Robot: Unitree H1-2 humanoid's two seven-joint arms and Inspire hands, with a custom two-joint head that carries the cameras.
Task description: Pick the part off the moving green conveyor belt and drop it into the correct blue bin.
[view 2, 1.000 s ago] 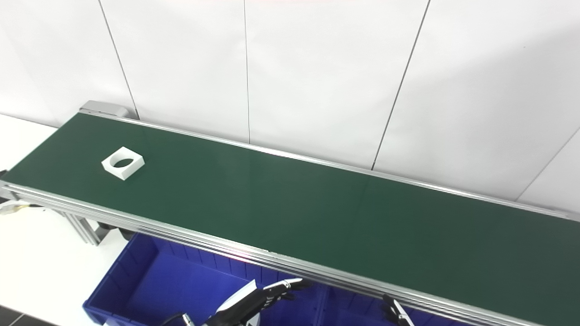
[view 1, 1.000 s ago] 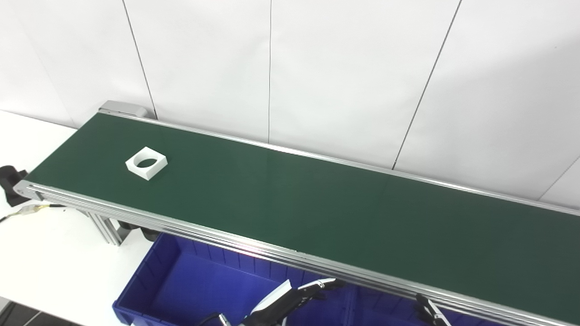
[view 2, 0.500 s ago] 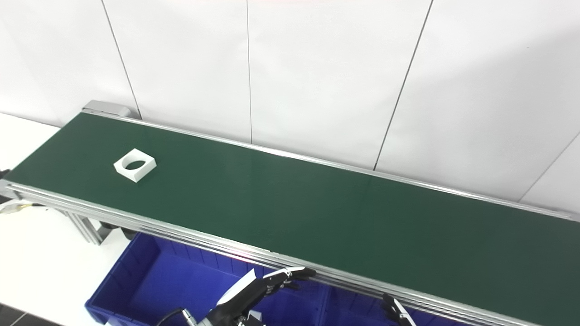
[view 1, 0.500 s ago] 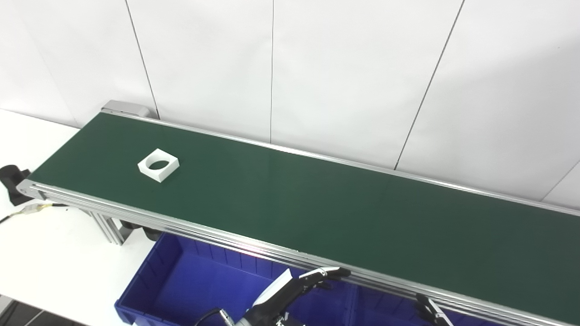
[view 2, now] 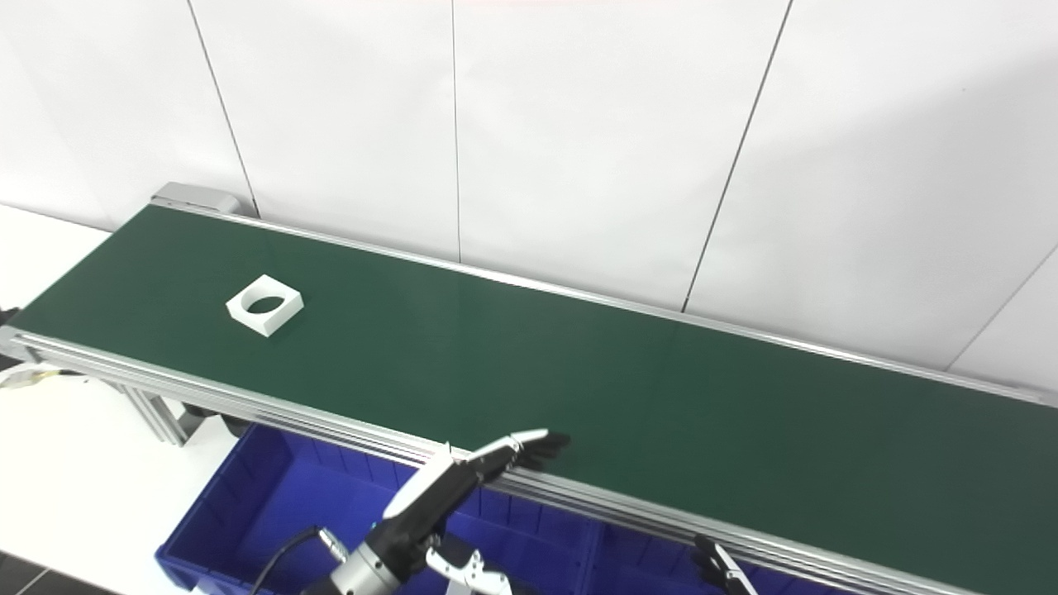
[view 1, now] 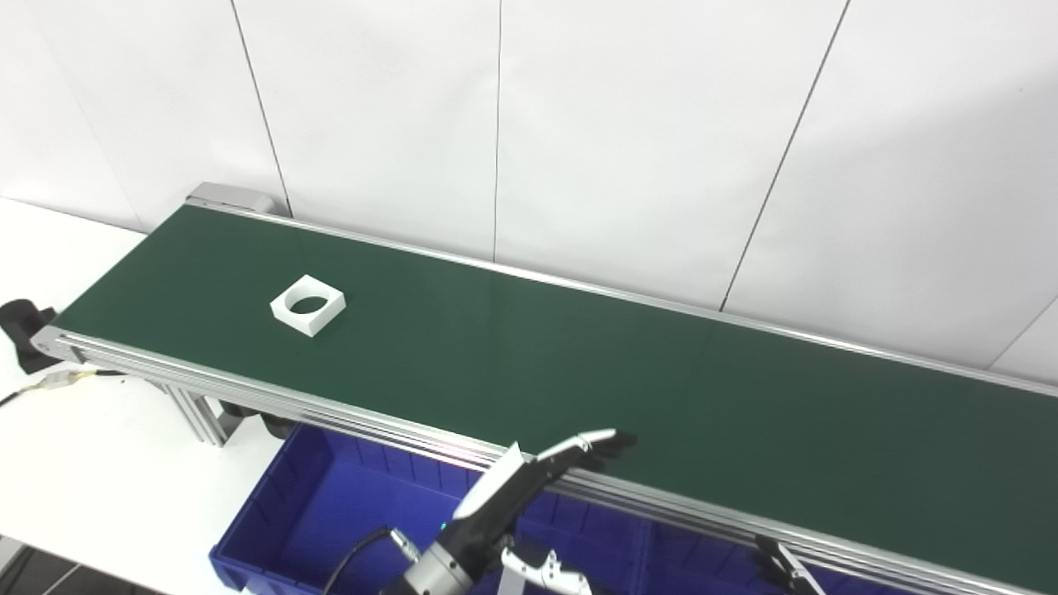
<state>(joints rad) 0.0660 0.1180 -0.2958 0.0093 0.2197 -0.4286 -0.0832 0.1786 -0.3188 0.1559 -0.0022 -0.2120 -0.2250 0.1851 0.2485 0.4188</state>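
Left hand [view 1: 529, 475] empty, fingers spread straight, tips over near rail of conveyor belt [view 1: 579, 372]; white part [view 1: 307, 304] lies well apart to the left on the belt; best to wait over its lane, close as it arrives; blue bin [view 1: 331, 512] below; right hand [view 2: 723, 570] barely in view in either eye, can't tell its state; left eye alone shows black block [view 1: 21, 326] at belt end.

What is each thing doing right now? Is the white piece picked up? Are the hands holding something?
White part: lying flat on the green belt, hole facing up, not held.
Left hand: open, empty, fingers stretched over the belt's near edge.
Right hand: barely in view, state unclear.
Blue bin: below the belt; a small light-coloured piece shows in it.
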